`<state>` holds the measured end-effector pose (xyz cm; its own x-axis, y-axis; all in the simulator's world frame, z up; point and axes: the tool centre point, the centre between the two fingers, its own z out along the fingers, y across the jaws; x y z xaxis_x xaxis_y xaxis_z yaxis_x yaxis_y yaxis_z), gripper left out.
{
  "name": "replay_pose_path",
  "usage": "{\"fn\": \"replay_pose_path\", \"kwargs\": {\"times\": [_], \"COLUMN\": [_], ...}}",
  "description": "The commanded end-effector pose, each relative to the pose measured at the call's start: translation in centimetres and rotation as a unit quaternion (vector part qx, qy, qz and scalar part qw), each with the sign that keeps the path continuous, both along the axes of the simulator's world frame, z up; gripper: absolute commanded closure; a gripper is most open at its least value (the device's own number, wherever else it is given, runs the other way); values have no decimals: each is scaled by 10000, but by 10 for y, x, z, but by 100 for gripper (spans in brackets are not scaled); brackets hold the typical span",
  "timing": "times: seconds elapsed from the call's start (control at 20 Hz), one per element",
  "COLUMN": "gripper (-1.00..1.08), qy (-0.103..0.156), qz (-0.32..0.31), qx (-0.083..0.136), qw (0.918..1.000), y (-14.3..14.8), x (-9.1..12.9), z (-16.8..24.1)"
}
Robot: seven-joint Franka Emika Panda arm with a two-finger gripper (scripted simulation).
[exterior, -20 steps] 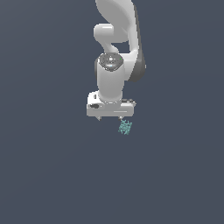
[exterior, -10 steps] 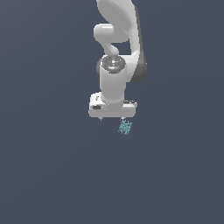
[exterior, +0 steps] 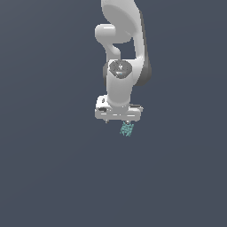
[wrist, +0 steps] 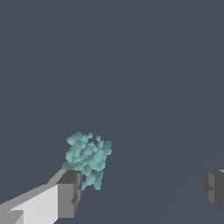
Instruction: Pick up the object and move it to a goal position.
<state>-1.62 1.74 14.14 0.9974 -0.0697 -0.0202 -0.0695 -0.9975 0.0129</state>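
You are in the approach step: the hand (exterior: pixel 119 119) hangs with its fingers spread wide and nothing between them. The teal lattice block (wrist: pixel 87 158) lies on the bench (exterior: pixel 53 177), just beside one fingertip (wrist: pixel 70 192) and outside the gap, well apart from the other. Shift the hand sideways until the block sits between the fingers, then descend and close. Its long axis looks slightly tilted, roughly along the fingers' reach; too bumpy to tell facing.

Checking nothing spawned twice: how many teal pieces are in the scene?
1. The teal bumpy piece sits just under the open gripper, beside one fingertip, not between them. Neither view shows another.
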Motion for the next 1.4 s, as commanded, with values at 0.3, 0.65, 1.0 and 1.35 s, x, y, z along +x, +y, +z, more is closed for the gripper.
{"fn": "replay_pose_path", "kwargs": {"times": [0.3, 0.65, 1.0, 1.35], "gripper": [-92, -92, -92, -92], "qy": [-57, -93, -111, -109], "qz": [-724, -1221, -1461, -1465], "qx": [23, 35, 40, 40], "qw": [9974, 9925, 9892, 9891], "y": [30, 50, 58, 59], "x": [-10, -18, -22, -22], "z": [-26, -43, -51, -54]}}
